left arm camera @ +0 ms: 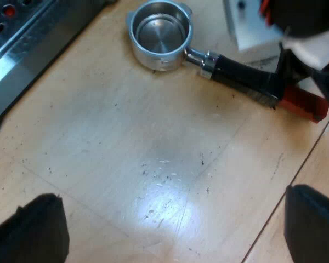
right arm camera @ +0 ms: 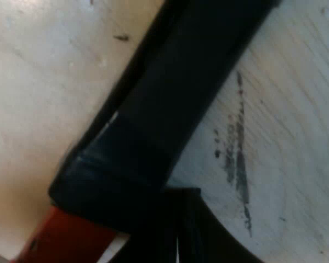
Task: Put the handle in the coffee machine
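Fingers (left arm camera: 35, 230) of left gripper (left arm camera: 170, 233): spread wide, holding nothing, over wooden table (left arm camera: 153, 148) | right gripper (left arm camera: 289, 74): at holder's dark handle (left arm camera: 244, 75) near its red end (left arm camera: 301, 103), grip cannot be told | metal holder (left arm camera: 160, 34): lying on table, basket up, near espresso machine (left arm camera: 27, 44), well apart from left gripper

The left gripper (left arm camera: 172, 194) has two fingers (left arm camera: 30, 233) of plain matte black, thick and blunt, with softly rounded corners and a slightly grainy surface. Above the red end of the holder (left arm camera: 230, 71), the right gripper (left arm camera: 285, 74) is a bulky black block with a smooth white cover (left arm camera: 318, 46), and a small red patch (left arm camera: 265, 11) farther from the holder.
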{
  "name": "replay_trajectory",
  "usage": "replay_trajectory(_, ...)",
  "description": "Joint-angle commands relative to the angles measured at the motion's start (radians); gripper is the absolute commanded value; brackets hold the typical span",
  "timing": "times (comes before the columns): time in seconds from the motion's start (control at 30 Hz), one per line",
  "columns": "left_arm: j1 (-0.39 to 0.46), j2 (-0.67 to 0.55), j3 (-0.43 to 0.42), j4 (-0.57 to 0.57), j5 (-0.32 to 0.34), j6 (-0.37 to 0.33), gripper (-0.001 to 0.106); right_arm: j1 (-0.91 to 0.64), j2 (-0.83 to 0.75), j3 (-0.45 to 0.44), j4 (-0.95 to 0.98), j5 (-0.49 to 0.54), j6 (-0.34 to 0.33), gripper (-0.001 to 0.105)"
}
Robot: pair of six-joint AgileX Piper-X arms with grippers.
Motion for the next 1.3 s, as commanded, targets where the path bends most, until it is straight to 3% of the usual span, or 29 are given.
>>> replay_trajectory(0.03, -0.004, -0.044, 0.001, 0.027, -0.043, -0.028, 0.081, 0.027, 0.071, -0.076, -0.131, -0.088, -0.004, 0.0)
replay_trajectory(0.3, -0.004, -0.125, 0.001, 0.102, -0.094, -0.03, 0.081, 0.034, 0.18, -0.25, -0.159, -0.127, -0.004, 0.0)
replay_trajectory(0.4, -0.004, -0.128, 0.001, 0.101, -0.096, -0.03, 0.081, 0.034, 0.184, -0.269, -0.221, -0.123, 0.007, 0.0)
replay_trajectory(0.6, -0.004, -0.128, 0.001, 0.101, -0.102, -0.03, 0.081, 0.034, 0.164, -0.269, -0.296, -0.07, 0.094, 0.0)
replay_trajectory(0.97, -0.004, -0.128, 0.001, 0.101, -0.102, -0.022, 0.081, 0.034, -0.111, -0.269, -0.131, -0.06, 0.158, 0.0)
replay_trajectory(1.13, -0.004, -0.128, 0.001, 0.101, -0.1, -0.013, 0.081, 0.034, -0.252, -0.269, -0.045, 0.061, 0.199, 0.0)
replay_trajectory(1.3, -0.004, -0.134, -0.003, 0.101, -0.095, 0.019, 0.081, 0.034, -0.352, -0.269, 0.024, 0.095, 0.267, 0.002)
